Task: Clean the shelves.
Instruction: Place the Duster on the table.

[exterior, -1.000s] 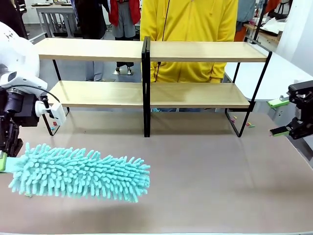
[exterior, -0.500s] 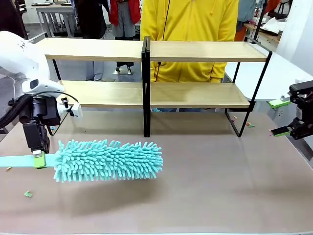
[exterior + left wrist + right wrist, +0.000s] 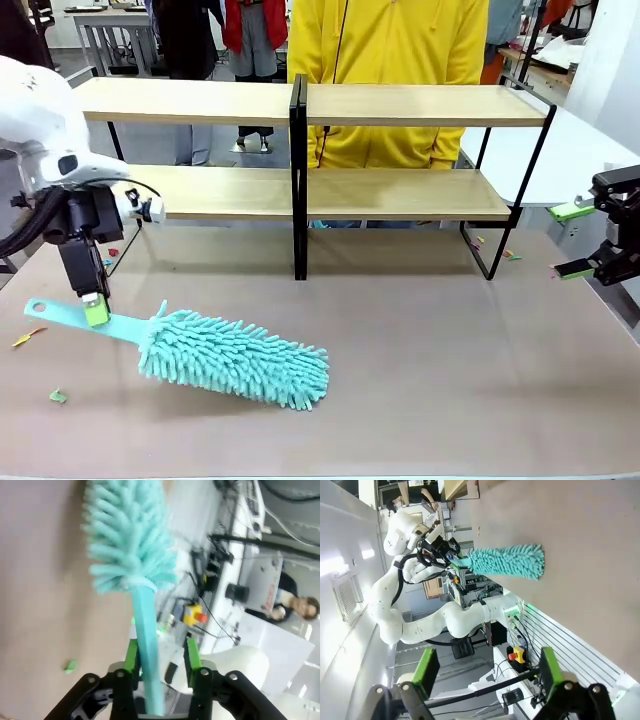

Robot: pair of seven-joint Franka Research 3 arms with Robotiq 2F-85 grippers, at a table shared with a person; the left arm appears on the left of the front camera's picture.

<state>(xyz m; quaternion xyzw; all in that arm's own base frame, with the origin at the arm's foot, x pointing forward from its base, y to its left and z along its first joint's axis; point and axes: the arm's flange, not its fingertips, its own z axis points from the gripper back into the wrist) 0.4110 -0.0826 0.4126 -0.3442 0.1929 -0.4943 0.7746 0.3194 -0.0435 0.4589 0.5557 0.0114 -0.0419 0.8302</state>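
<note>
Fluffy duster is above the table

The left gripper is spread around the duster handle; squeeze tight before lifting to the shelves.

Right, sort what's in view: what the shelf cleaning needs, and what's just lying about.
For the job:
- shelves
- duster, handle between the left claw's pads

Lying about:
- small scraps on the table, by the duster handle and near the shelves' right foot
- right claw, open and idle
</note>
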